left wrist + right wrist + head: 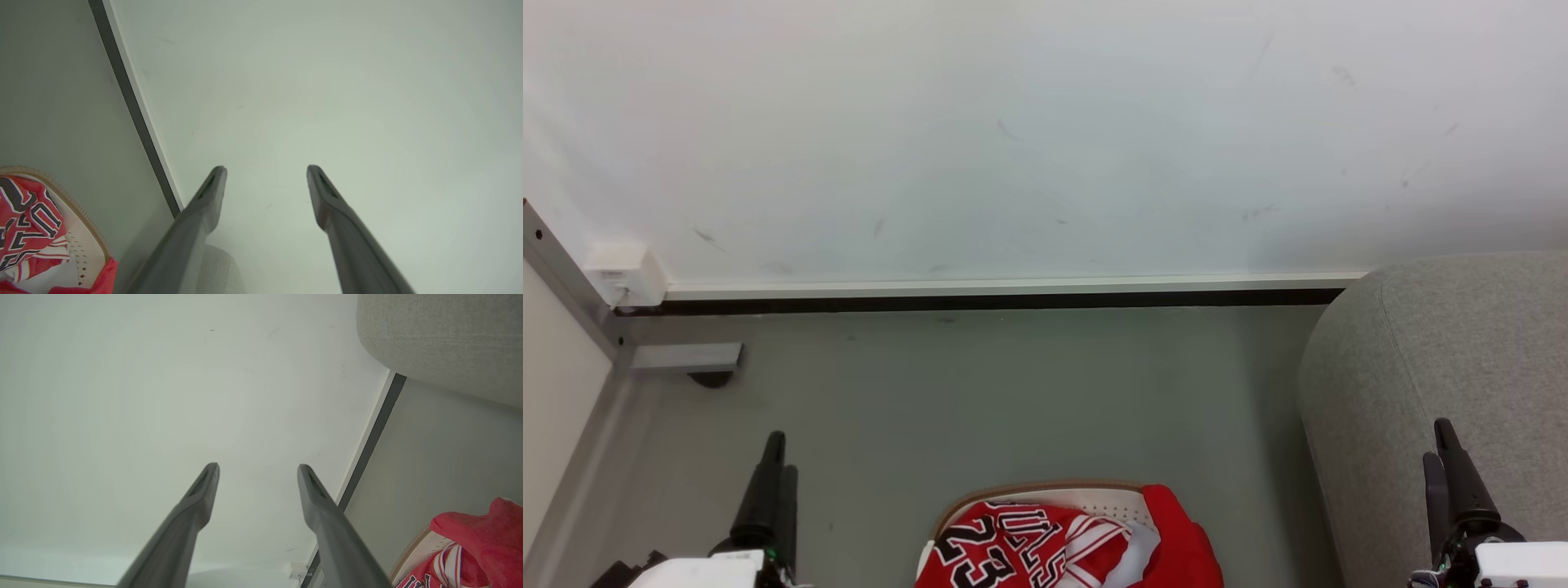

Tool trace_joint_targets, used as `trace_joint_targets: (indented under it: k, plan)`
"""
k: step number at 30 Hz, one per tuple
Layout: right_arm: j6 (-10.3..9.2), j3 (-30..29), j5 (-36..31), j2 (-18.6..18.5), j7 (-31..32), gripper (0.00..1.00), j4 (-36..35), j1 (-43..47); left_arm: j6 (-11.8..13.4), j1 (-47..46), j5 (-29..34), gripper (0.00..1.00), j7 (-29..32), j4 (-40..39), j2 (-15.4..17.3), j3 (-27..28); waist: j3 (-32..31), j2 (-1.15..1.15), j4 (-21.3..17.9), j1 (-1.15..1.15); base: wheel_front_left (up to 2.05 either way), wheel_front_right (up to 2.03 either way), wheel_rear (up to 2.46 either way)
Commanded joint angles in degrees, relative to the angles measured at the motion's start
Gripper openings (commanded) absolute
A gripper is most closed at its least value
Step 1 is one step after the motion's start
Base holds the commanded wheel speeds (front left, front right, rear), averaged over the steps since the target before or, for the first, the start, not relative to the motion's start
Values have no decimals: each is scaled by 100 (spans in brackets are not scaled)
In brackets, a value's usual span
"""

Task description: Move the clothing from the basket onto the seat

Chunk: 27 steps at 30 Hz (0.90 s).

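The cream basket (1045, 493) with a brown rim stands on the grey floor at the bottom middle of the head view. In it lies the red "23" jersey (1005, 543), and a plain red garment (1188, 539) hangs over the basket's right rim. The light-grey seat (1445, 359) rises at the right. My left gripper (774, 457) points up at the lower left, left of the basket; in its wrist view the left gripper (265, 175) is open and empty. My right gripper (1444, 445) stands in front of the seat; the right gripper (257, 473) is open and empty too.
A white wall (1045, 122) with a pale skirting strip (1013, 287) closes the far side. A grey frame post (572, 286) with a foot bracket (686, 358) and a small white box (625, 273) sit at the left. Bare grey floor (1013, 392) lies beyond the basket.
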Motion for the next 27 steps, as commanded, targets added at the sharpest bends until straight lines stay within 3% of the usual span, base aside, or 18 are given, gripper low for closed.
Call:
trace_joint_targets:
  k: [1, 18, 27]
  plan:
    - [-1, 57, -132, -96, -67, 100, -148, -121, -19, -127, 191, 100, -61, -136, 35, 4, -1, 0, -4, 0, 0, 0, 0]
    - [-3, 458, -1981, -202, -510, 100, -271, -122, -23, -28, 2195, 100, -485, -435, 47, -122, -48, 0, -13, 0, 0, 0, 0]
    - [-4, 672, -3087, -266, -691, 100, -324, -98, 139, 38, 3381, 100, -664, -432, 53, -306, -75, 0, -13, 0, 0, 0, 0]
